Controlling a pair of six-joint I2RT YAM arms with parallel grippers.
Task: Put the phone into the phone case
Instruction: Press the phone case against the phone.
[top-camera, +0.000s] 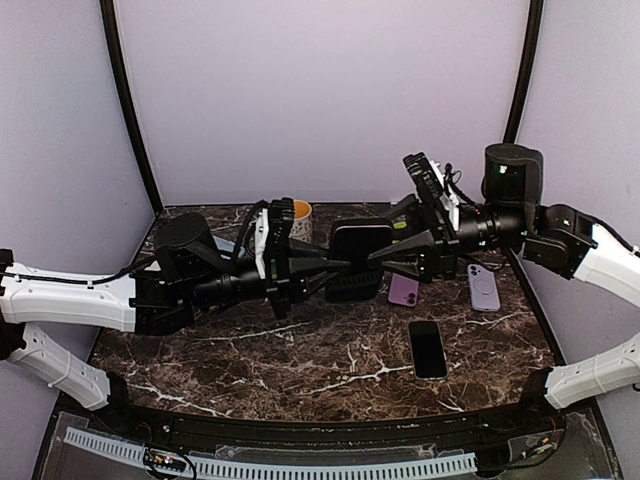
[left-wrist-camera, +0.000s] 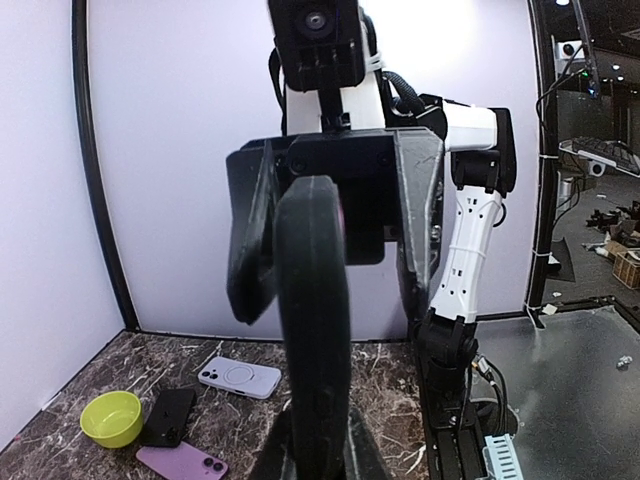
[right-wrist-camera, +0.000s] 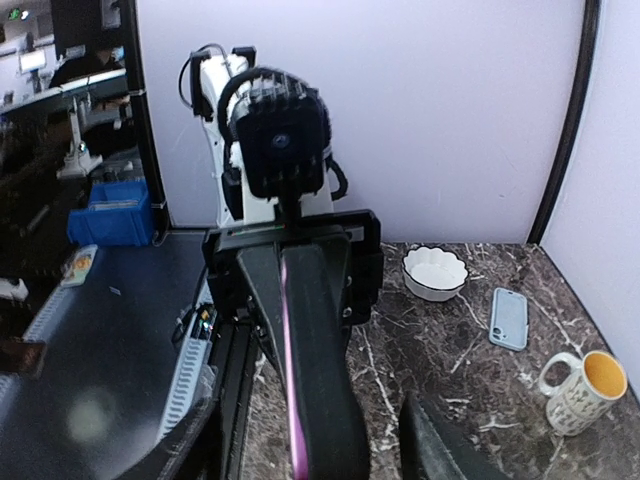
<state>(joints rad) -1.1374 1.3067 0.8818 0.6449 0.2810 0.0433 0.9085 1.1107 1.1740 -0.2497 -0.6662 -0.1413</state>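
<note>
**Insp A:** Containers first?

**Insp B:** Mug (top-camera: 298, 212) at the back of the table (top-camera: 300, 360), behind the left arm. Yellow inside, contents not visible. Green bowl (left-wrist-camera: 110, 418): bare green interior showing. White bowl (right-wrist-camera: 435, 272), scalloped rim, white inside, can't tell more.

**Insp A:** Task item?

**Insp B:** Black case (top-camera: 358, 240) is up off the table, mid-air btwn the two arms. Left gripper (top-camera: 335, 272) is clamped on one end of it. Right gripper (top-camera: 390, 250) has its jaws spread, one finger each side of the case w/ a gap showing, so no grip. A purple strip runs along the case edge; can't tell if that's a phone seated inside.

**Insp A:** View differences?

**Insp B:** Top view gives the case's broad black face. Both wrist views show it edge-on, and only they show the strip. Green bowl is in the left wrist view and partly in the top view. White bowl and a pale-blue handset (right-wrist-camera: 508, 318) are in the right wrist view, the handset partly in the top view too. Top view also has, flat on the table right of centre, a purple phone (top-camera: 403, 290), a lilac case (top-camera: 484, 288) w/ ring mark, and a black phone (top-camera: 428, 348) screen-up
</note>
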